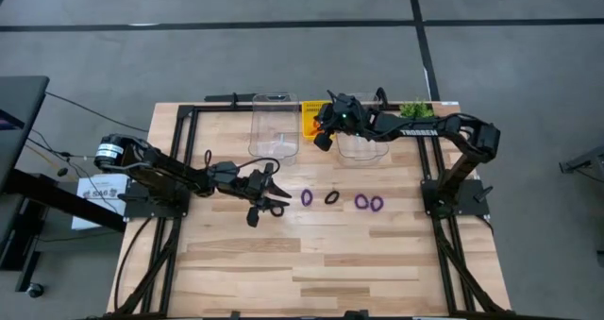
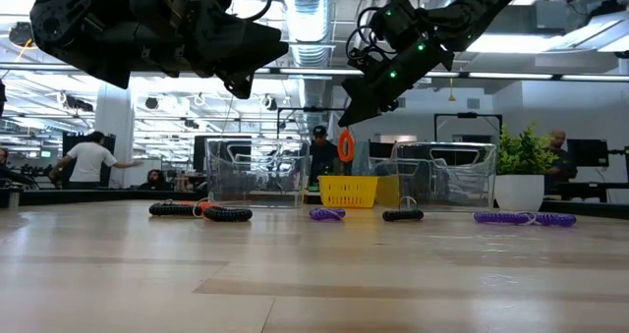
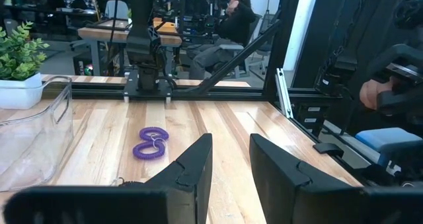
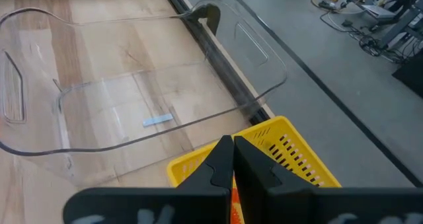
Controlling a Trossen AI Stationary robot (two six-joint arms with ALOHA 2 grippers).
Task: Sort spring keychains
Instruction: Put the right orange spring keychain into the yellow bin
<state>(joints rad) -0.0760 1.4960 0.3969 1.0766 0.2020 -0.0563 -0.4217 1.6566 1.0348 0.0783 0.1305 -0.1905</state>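
Note:
Several spring keychains lie flat on the wooden table: purple ones [image 1: 307, 197] [image 1: 369, 203], a black one [image 1: 331, 198], and black ones [image 2: 226, 214] under my left arm. Near the table's centre left, my left gripper [image 1: 276, 193] stands open and level above the table with nothing between its fingers [image 3: 231, 174]. The purple pair [image 3: 151, 143] lies ahead of it. At the far side, my right gripper [image 1: 322, 141] is shut on an orange keychain [image 2: 345, 146], just above the yellow basket [image 1: 310, 120]. My right gripper pinches the orange keychain's upper end [image 4: 232, 201] between its two fingers. The fingers slant down toward the table's left side. The keychain hangs below the fingertips [image 2: 352, 115], lifted clear of the table and above the basket's rim [image 2: 348, 181].
Two clear plastic bins [image 1: 274, 126] [image 1: 363, 139] stand either side of the yellow basket at the far edge. A potted plant [image 1: 413, 109] sits at the far right. A black frame rail [image 1: 217, 106] borders the table. People stand in the room beyond.

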